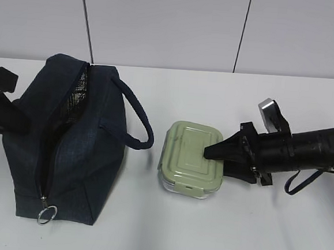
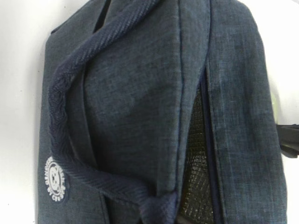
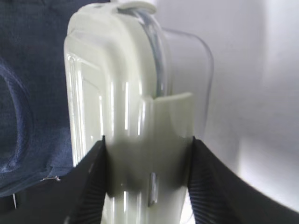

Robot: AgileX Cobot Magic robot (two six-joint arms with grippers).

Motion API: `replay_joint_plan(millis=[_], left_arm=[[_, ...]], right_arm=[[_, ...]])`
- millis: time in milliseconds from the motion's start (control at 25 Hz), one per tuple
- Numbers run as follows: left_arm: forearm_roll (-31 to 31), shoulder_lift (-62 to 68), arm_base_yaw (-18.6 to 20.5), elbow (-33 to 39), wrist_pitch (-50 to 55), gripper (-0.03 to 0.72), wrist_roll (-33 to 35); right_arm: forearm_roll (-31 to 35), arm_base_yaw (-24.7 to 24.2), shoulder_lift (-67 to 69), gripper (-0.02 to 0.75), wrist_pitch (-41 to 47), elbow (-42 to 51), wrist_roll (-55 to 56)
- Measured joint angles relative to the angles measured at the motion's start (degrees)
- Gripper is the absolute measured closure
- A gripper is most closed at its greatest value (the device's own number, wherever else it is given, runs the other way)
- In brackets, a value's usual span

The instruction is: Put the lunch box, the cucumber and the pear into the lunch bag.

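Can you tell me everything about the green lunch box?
The lunch box is a rounded rectangle with a pale sage-green ribbed lid, clip tabs and a clear base. It is being lifted, lid closed, off the white table, right of the lunch bag, not touching it. The right gripper is shut on its right end.

This looks like a lab or robot test bench rather than a home or kitchen. A plain white table (image 1: 147, 228) fills the lower two thirds of the exterior view, bare apart from a few props. Behind it, across the top of the frame, runs a blank pale grey wall (image 1: 163, 26) of smooth panels split by two thin dark seams (image 1: 87, 20). Black robot arms (image 1: 310, 149) reach in from the left and right edges. The lighting seems even and artificial, though no lamp is in view.
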Motion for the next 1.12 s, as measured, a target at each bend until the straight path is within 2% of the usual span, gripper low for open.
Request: replay_joint_plan(millis=[240,640,880,1120], left_arm=[[0.0,0.0,0.0,0.0,0.0,0.704,0.0],[0.0,0.0,0.0,0.0,0.0,0.704,0.0],[0.0,0.0,0.0,0.0,-0.1,0.704,0.0],[0.0,0.0,0.0,0.0,-0.3,0.704,0.0]], right_arm=[[-0.4,-1.4,-1.1,0.367,-0.1,-1.8,0.0],[-0.8,-0.9,-12.0,0.367,0.8,-7.6,3.7],[0.7,4.1,-15.0,0.367,1.9,-13.0,6.8],[3.6,14.0,-14.9,0.367,2.0,-19.1,7.3]])
